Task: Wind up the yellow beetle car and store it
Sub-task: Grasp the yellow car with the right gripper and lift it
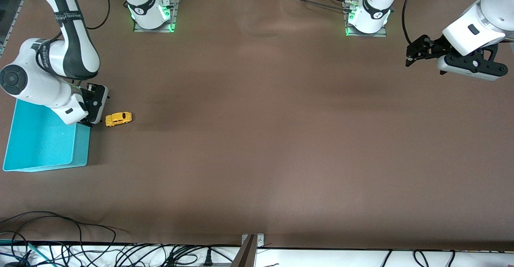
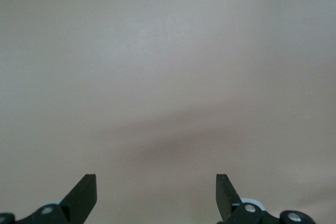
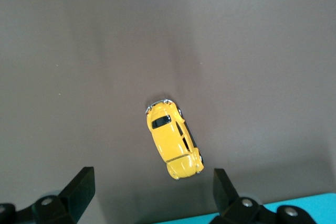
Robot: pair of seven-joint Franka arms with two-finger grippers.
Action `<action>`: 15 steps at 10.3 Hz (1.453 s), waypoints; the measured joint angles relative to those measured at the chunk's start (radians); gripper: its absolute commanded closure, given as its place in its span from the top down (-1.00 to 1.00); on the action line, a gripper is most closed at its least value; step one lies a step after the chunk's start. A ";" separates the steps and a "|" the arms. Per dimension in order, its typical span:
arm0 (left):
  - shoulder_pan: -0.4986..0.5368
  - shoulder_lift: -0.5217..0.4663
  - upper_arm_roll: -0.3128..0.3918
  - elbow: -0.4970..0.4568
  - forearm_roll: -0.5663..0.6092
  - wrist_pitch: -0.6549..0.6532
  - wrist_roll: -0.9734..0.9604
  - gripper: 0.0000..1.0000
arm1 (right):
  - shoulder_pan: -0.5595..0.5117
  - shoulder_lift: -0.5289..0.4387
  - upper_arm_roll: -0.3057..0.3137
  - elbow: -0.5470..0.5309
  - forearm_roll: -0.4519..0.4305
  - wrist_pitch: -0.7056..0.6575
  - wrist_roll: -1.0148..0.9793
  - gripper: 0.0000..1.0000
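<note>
Sitting on its wheels on the matte brown table cover (image 1: 257, 138), the yellow beetle car (image 1: 118, 118) is a small glossy toy with a rounded, domed body, dark windows and tiny dark wheels; it rests at the right arm's end of the table, just beside the turquoise bin (image 1: 44, 142), off the bin's corner at about 1 o'clock in the front view. That bin is a smooth-walled plastic box, rectangular, open on top, much larger than the car. Table surface looks soft and slightly rippled, with faint creases. Right arm bends down from its base, elbow folded over the bin, wrist pointing downward; the right gripper (image 3: 152, 192) hangs low over the bin's edge and the strip of table next to the car, jaws spread wide and holding nothing, the car lying loose on the table ahead of them in the right wrist view. Left arm waits, wrist tilted; the left gripper (image 2: 156, 195) is held high over bare table at its own end, jaws wide apart, empty.
</note>
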 measured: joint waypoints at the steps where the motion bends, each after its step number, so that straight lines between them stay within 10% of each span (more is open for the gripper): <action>1: 0.005 0.001 0.003 0.000 0.000 0.000 -0.002 1.00 | -0.002 0.011 0.000 -0.011 0.000 0.019 -0.016 1.00; 15: 0.022 0.024 -0.048 0.031 0.009 0.008 -0.144 1.00 | -0.030 0.164 -0.003 -0.074 0.024 0.253 -0.166 1.00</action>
